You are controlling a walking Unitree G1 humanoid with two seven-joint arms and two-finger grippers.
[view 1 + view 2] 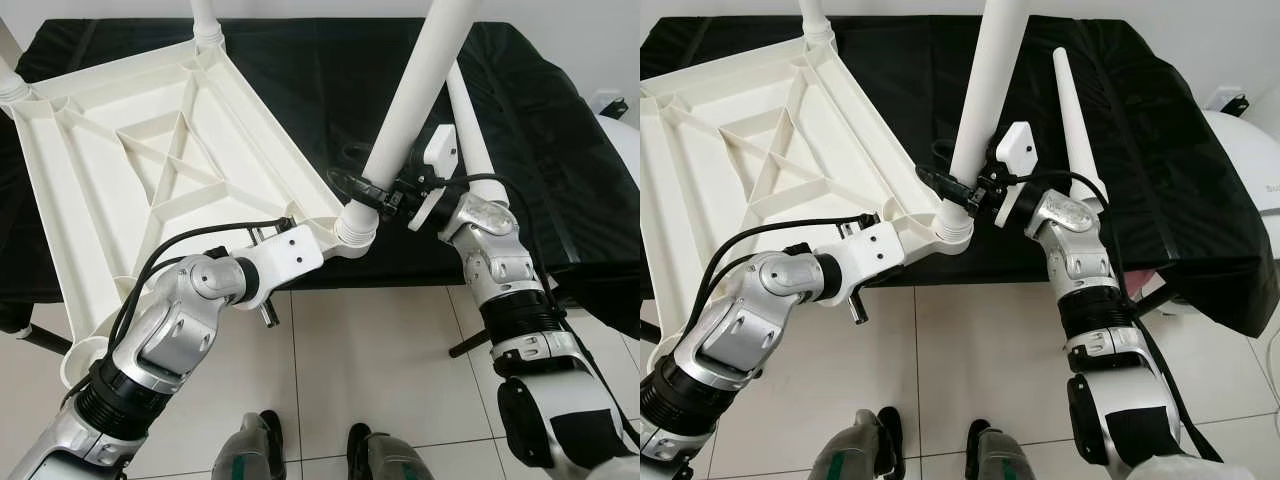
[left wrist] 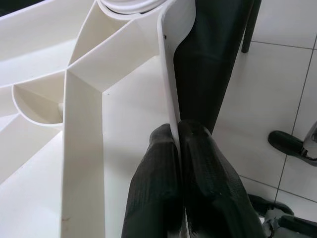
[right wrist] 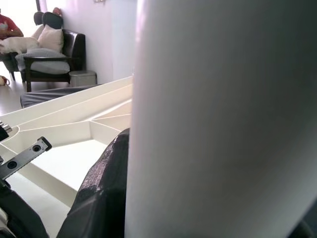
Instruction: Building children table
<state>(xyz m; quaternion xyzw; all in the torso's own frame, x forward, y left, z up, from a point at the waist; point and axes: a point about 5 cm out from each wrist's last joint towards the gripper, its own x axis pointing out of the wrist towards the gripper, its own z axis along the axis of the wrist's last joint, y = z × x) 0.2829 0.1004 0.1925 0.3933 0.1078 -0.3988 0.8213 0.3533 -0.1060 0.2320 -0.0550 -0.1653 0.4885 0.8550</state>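
From the left eye we look down on a white tabletop (image 1: 150, 170) lying upside down, ribs up, on a black cloth (image 1: 330, 90) that covers a bench. One corner hangs out over the tiled floor (image 1: 380, 370). A white leg (image 1: 415, 95) stands tilted in the socket (image 1: 355, 228) at the right corner, and a loose leg (image 1: 470, 135) lies on the cloth just behind it. Our left gripper (image 1: 285, 235) is at the tabletop's edge beside the socket; our right gripper (image 1: 375, 192) is clamped round the standing leg low down, just above the socket.

The right eye gives the same scene — the tabletop (image 1: 750, 150), the standing leg (image 1: 990, 80), the loose leg (image 1: 1075, 120) and the right gripper (image 1: 960, 187) on the leg. Another leg (image 1: 815, 20) rises from the far corner.

At the left wrist, two black fingers (image 2: 153, 183) pinch the thin white rim (image 2: 171, 84) between them, closed on it, with the socket (image 2: 131, 6) ahead.

At the right wrist, the leg (image 3: 223, 119) is right against the camera and one black finger (image 3: 106, 188) lies against its side — the ribbed tabletop (image 3: 74, 129) beyond. Far off, a person (image 3: 7, 27) sits by a dark sofa (image 3: 54, 47)
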